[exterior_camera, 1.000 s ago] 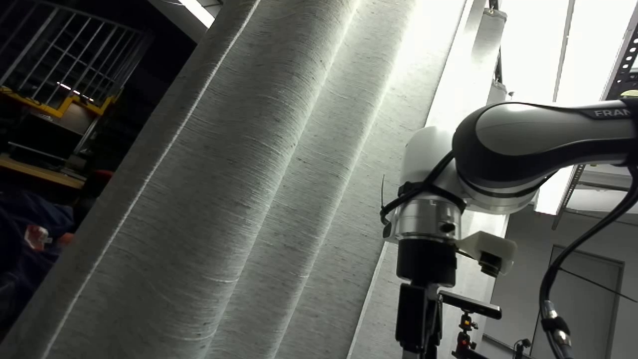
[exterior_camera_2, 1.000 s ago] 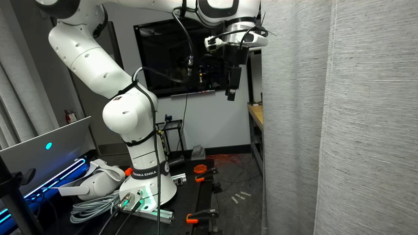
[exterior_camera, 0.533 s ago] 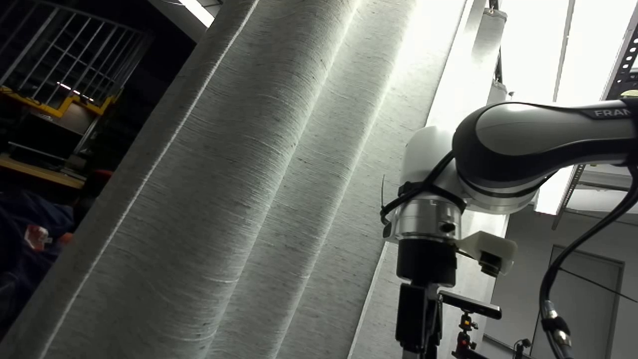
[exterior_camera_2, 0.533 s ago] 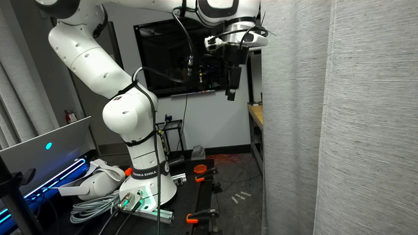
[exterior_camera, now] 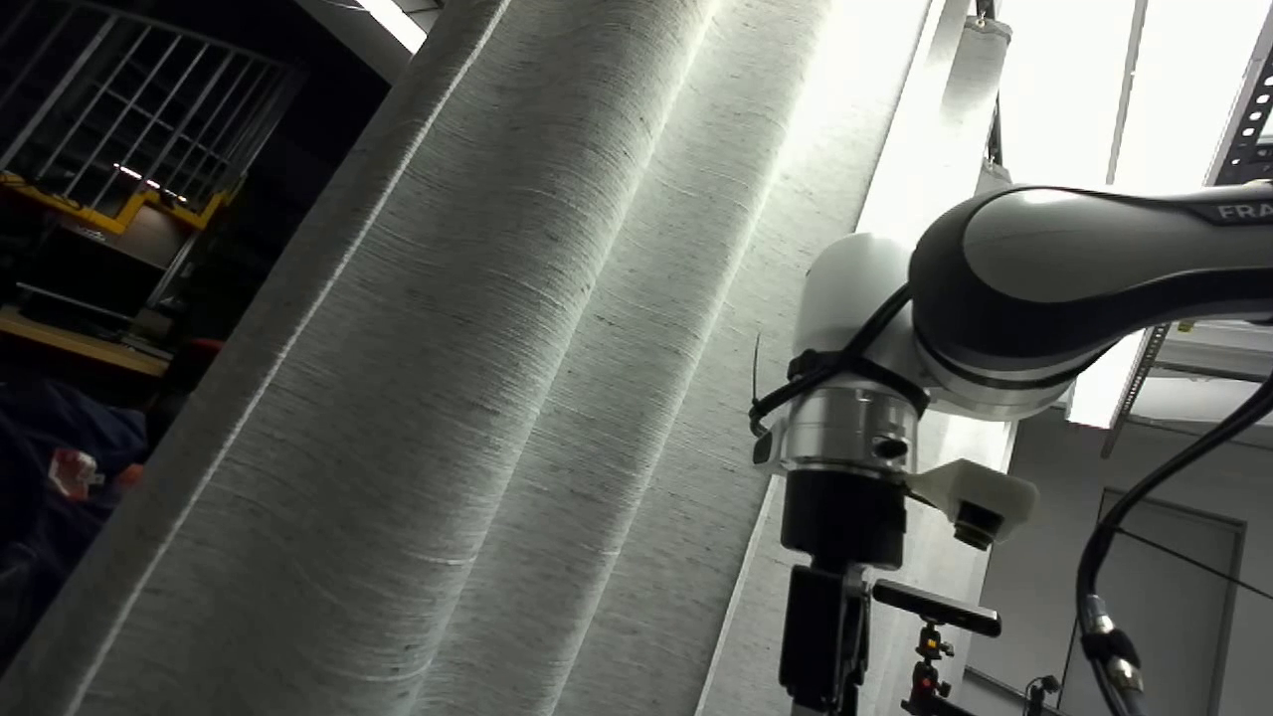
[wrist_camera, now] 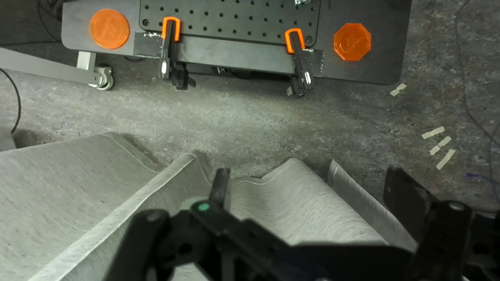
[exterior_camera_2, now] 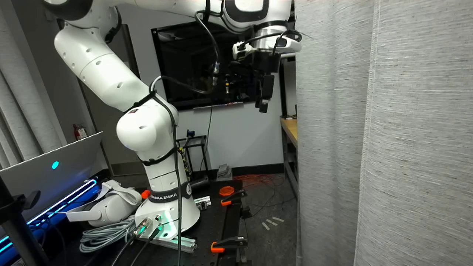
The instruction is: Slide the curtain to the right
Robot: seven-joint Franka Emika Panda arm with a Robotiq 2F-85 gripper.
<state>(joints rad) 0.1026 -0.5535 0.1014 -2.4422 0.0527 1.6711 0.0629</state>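
Observation:
The curtain [exterior_camera: 497,328] is a tall pale grey-white pleated drape that fills the middle of an exterior view. It also hangs along the right side of an exterior view [exterior_camera_2: 332,147]. In the wrist view, its folds [wrist_camera: 289,203] and lower hem show below and between the fingers. My gripper [wrist_camera: 312,187] is open, with its two black fingers wide apart and nothing visibly held. In an exterior view, the gripper [exterior_camera_2: 263,105] points down, a little left of the curtain's free edge. In an exterior view, its fingertips are partly cut off at the bottom.
A black table with orange-tipped clamps [exterior_camera_2: 229,244] and orange discs [wrist_camera: 109,29] stands beside the curtain. A wooden bench [exterior_camera_2: 290,127] is partly behind the curtain. A camera on a stand [exterior_camera: 935,607] is near the gripper. A wall screen [exterior_camera_2: 207,66] is behind the arm.
In the last half second the arm and gripper have shifted slightly, with the gripper tips no higher. The curtain sways very slightly. Nothing has visibly been taken hold of.

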